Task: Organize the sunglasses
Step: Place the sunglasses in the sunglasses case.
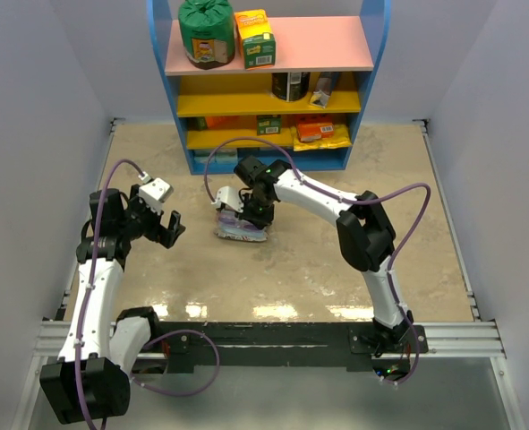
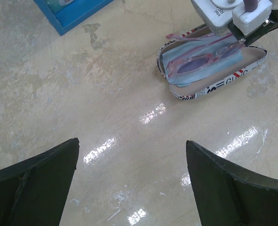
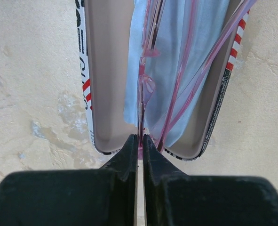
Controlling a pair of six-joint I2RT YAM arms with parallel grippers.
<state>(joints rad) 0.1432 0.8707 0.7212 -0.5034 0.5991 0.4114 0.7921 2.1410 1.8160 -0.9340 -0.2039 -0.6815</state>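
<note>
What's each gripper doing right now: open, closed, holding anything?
Left gripper: open, holding nothing.
Right gripper: shut on the sunglasses, which lie in the open glasses case.

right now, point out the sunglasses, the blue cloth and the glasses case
sunglasses (image 2: 194,64): left wrist view, on a tinted lens
blue cloth (image 2: 183,49): left wrist view, bare upper patch
glasses case (image 2: 217,86): left wrist view, lettered rim

Bright, even overhead light; shadows soft. Top view is sharp, with glare patches on the table (image 1: 273,311) near the arm bases. Left wrist view: specular streaks ahead of the left gripper (image 2: 132,143); its fingers (image 2: 35,188) are black, underexposed and slightly soft. Right wrist view: right gripper (image 3: 139,137) is featureless dark; sunglasses (image 3: 149,86) blur at the tips and are sharper farther out.
</note>
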